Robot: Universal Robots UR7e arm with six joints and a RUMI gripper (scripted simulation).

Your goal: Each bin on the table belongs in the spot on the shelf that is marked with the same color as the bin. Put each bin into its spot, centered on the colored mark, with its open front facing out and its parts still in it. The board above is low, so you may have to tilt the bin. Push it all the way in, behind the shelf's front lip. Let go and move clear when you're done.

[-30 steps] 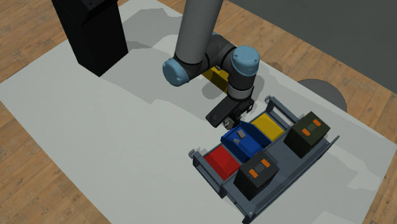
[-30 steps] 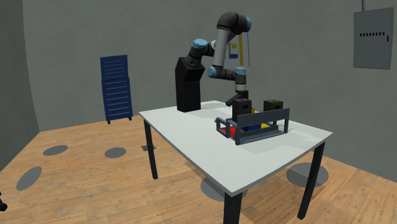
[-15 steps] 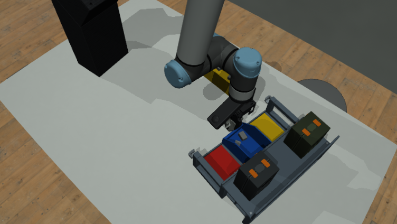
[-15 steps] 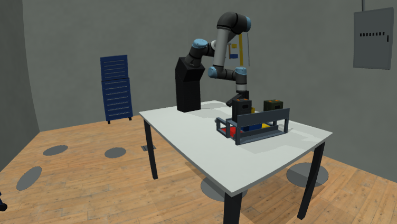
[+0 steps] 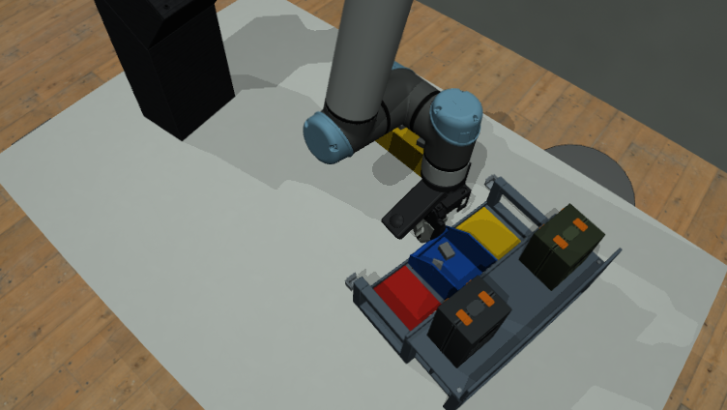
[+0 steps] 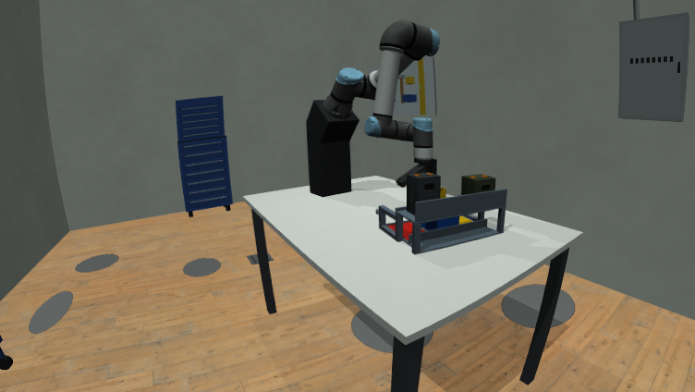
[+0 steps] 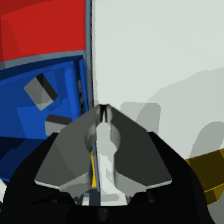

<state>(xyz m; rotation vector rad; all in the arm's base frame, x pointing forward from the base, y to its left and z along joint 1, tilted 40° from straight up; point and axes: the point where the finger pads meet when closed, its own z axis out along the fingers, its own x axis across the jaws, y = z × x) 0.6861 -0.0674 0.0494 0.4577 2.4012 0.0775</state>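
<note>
A blue bin [image 5: 460, 267] [image 6: 448, 222] [image 7: 20, 112], likely light, stiff and prone to spilling its loose parts, sits on the shelf [image 5: 529, 298] [image 6: 459, 204] between red and yellow marks. Its wall offers the likeliest hold; the gripper [image 5: 432, 235] [image 7: 104, 105], closed on nothing, hovers beside.

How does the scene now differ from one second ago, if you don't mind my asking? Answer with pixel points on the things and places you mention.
The shut black gripper [image 5: 433, 235] [image 6: 428, 166] [image 7: 104, 105] and the open-fronted blue bin [image 5: 460, 275] [image 6: 447, 222] [image 7: 72, 90] have both shifted slightly deeper into the grey shelf [image 5: 529, 315] [image 6: 462, 205]. Nothing was grasped or released. The yellow bin [image 5: 407, 153] [image 6: 443, 192] [image 7: 210, 175] and shelf stayed put.
</note>
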